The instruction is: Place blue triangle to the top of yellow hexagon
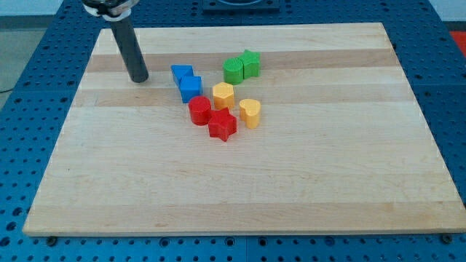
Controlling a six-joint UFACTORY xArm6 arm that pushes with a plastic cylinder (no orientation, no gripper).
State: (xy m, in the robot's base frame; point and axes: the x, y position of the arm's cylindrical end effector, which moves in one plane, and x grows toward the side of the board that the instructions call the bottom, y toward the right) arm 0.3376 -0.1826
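The blue triangle (181, 73) lies on the wooden board (240, 182), up and to the left of the yellow hexagon (223, 94). A second blue block (191, 89) touches the triangle from below and sits left of the hexagon. My tip (139, 78) rests on the board to the left of the blue triangle, with a gap of about one block width between them. The dark rod rises from the tip to the view's top left.
Two green blocks (242, 67) sit together above and right of the hexagon. A yellow heart (250, 113) lies to its lower right. A red cylinder (199, 111) and a red star (223, 125) lie below it. Blue perforated table surrounds the board.
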